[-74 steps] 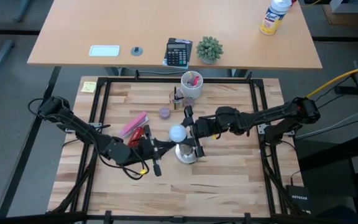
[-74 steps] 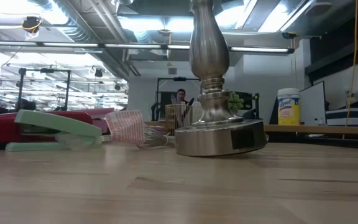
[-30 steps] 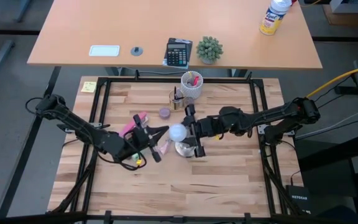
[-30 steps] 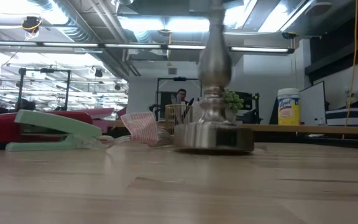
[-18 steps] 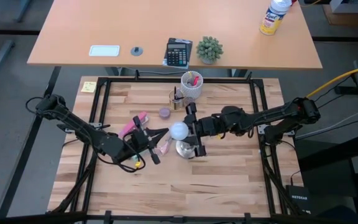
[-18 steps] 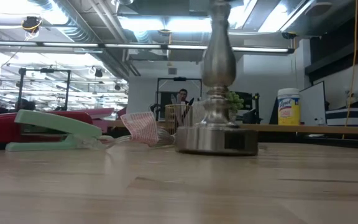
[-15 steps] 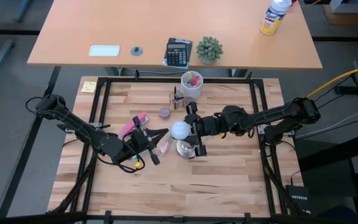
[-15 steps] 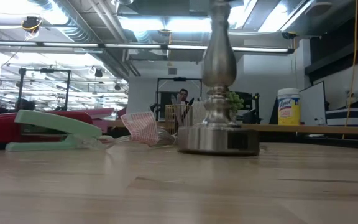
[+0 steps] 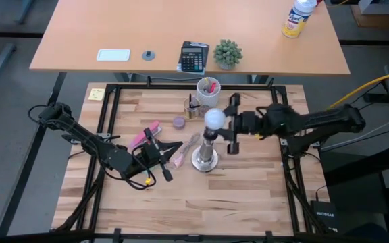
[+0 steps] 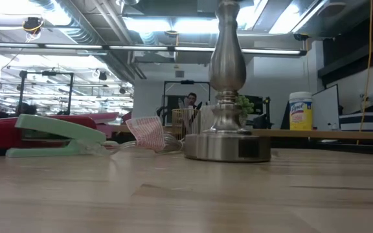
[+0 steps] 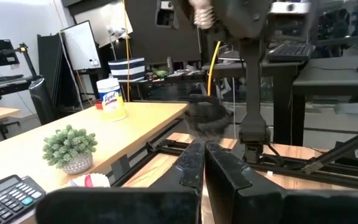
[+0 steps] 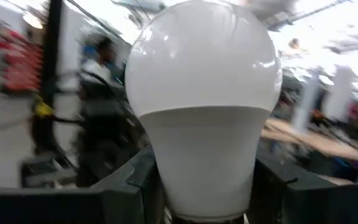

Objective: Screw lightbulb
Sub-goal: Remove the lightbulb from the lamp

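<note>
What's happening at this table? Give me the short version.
The right gripper holds the lightbulb by its neck, up over the silvery socket stand in the middle of the table. The bulb does not look seated in the socket yet. The left gripper is shut and empty, held up in the air just left of the stand, near a pink and green stapler.

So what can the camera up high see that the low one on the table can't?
Only the high view shows the lightbulb, held in the right tool up above the metal socket stand, plus the shut left tool, the calculator and the white cup.

Only the low view shows the ceiling lights and a person far back in the room.

Both show the socket stand, the little plant and the wipes tub.
</note>
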